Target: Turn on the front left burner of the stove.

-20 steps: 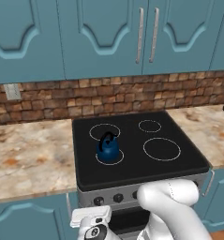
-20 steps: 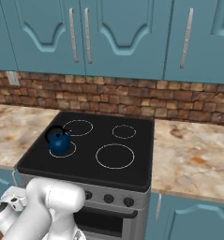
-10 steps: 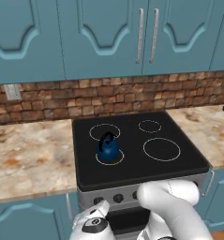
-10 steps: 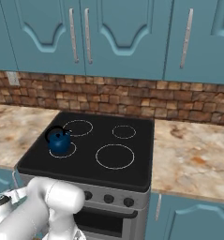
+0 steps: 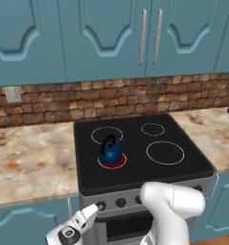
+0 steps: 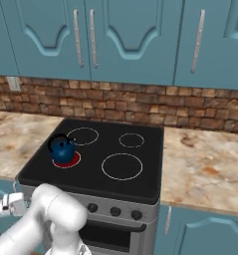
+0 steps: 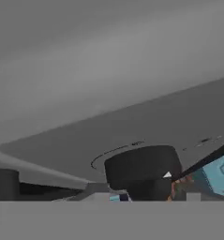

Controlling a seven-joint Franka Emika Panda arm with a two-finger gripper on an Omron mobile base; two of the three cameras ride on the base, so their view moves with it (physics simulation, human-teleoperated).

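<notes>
The stove [image 5: 183, 168] is a black glass cooktop with a grey steel front [image 6: 80, 198]. Its front left burner [image 5: 120, 163] glows red inside its ring, also seen as the red burner [image 6: 73, 160] in the right base view. A blue kettle [image 5: 109, 150] stands on it. My gripper [image 5: 93, 211] reaches in low from the left and sits at the leftmost black knob [image 5: 101, 206]. In the hand view that knob [image 7: 141, 168] is very close at the bottom centre. The fingers are hidden there, so I cannot make out how they stand.
More knobs [image 5: 120, 202] follow to the right on the front. The front right burner [image 5: 165, 152] and the back rings stay black. Marble counters [image 5: 29, 158] flank the stove, a brick wall [image 5: 111, 98] and blue cabinets stand behind, and a blue cabinet door [image 5: 34, 225] is beside my hand.
The front left burner under the kettle has turned from black to red. My hand has risen slightly and turned at the leftmost knob.
</notes>
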